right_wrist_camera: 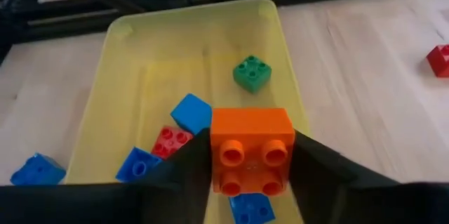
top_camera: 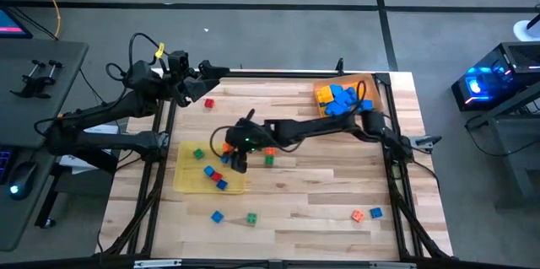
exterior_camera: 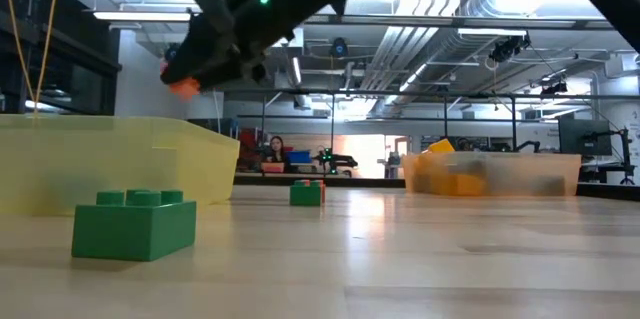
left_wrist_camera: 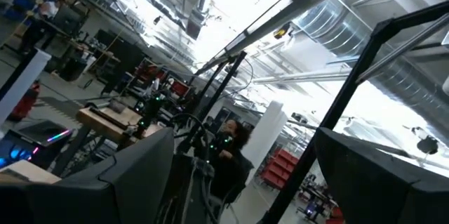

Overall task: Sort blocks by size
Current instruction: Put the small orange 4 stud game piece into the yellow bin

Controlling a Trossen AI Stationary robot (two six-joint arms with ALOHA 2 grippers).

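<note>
Right gripper [right_wrist_camera: 249, 157] clasps an orange block [right_wrist_camera: 251, 148] between its fingers, low centre of the wrist frame, above the yellow tray [right_wrist_camera: 133, 48]; left gripper [left_wrist_camera: 238, 182] gapes wide

The right arm is being stretched from the worktop's right edge across toward the left half, its elbow bent and its wrist angled downward. The right hand [right_wrist_camera: 251, 175] is being held above the worktop near the left edge, its two dark fingers [right_wrist_camera: 319, 171] being pressed against the sides of an orange block [right_wrist_camera: 250, 150]. The left arm is being kept folded back at the far left corner, its wrist tilted upward, and the left hand [left_wrist_camera: 238, 175] is being held wide apart.
</note>
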